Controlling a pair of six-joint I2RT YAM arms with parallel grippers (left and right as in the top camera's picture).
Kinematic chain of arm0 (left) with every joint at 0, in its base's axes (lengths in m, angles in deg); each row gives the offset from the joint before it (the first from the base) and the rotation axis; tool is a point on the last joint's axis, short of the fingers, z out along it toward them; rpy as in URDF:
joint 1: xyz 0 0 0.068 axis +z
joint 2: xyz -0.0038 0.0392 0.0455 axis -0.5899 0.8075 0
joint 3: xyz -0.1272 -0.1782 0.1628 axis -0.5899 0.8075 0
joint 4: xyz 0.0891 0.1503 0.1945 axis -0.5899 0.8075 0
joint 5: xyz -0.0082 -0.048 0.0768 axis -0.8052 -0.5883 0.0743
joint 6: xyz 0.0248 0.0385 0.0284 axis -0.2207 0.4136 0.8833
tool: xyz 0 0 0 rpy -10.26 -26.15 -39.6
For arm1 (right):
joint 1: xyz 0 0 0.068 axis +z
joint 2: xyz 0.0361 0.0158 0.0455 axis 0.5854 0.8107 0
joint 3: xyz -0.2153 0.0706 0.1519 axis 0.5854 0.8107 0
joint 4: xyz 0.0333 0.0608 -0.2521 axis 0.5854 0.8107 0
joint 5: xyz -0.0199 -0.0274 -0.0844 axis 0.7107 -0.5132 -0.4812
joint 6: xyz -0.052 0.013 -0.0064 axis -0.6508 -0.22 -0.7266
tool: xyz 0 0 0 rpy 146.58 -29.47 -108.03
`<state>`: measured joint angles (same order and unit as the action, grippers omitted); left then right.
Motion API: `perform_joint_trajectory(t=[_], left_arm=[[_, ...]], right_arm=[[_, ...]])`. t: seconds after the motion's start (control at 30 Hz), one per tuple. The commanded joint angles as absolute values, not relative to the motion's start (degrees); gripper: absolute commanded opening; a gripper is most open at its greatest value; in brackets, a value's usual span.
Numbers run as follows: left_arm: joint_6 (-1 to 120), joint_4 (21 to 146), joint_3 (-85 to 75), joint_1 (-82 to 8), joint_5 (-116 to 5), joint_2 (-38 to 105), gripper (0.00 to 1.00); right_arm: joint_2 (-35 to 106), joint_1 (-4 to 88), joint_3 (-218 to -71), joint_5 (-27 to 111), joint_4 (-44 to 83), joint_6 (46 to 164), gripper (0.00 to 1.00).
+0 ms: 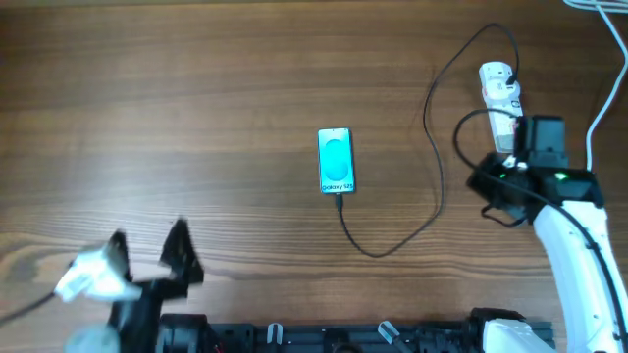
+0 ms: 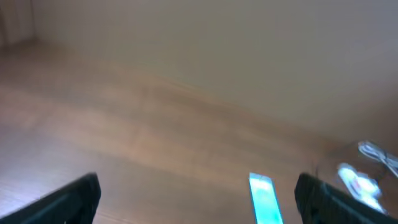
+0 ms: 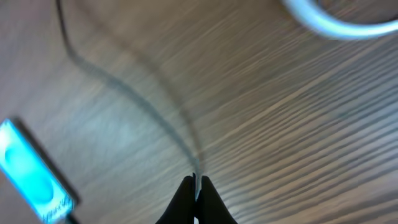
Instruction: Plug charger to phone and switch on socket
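Teal phone (image 1: 335,160), black charger (image 1: 377,254), white socket (image 1: 498,93), possibly red-marked, wood-grain brown table (image 1: 196,98)

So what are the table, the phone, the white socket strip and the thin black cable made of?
Table: brown streaky grain, low sheen; wood or a wood-look laminate, can't tell which.
Phone: smooth lit teal screen, probably glass; dark edge too small to judge.
Socket: plain white, smooth, likely moulded plastic.
Charger: thin, black, lying in loose curves, so probably a flexible plastic or rubbery sheath.
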<state>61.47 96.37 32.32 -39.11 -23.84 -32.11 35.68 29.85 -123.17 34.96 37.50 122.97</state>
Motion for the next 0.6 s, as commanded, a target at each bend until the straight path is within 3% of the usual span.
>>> perform_joint_trajectory(t=[0.0, 0.23, 0.57], left_arm=[[59.53, 86.64, 44.84, -39.31, -23.51, -32.53, 1.00], [58.98, 80.76, 53.25, -39.31, -23.01, -32.44, 1.00], [58.96, 80.96, 53.25, -39.31, -22.66, -32.40, 1.00]], right_arm=[[35.81, 24.78, -128.18, 27.01, 35.10, 122.47, 0.04], [42.63, 20.13, -128.46, 24.60, 21.90, 121.36, 0.04], [71.24, 19.62, -145.01, 25.41, 16.06, 120.66, 0.04]])
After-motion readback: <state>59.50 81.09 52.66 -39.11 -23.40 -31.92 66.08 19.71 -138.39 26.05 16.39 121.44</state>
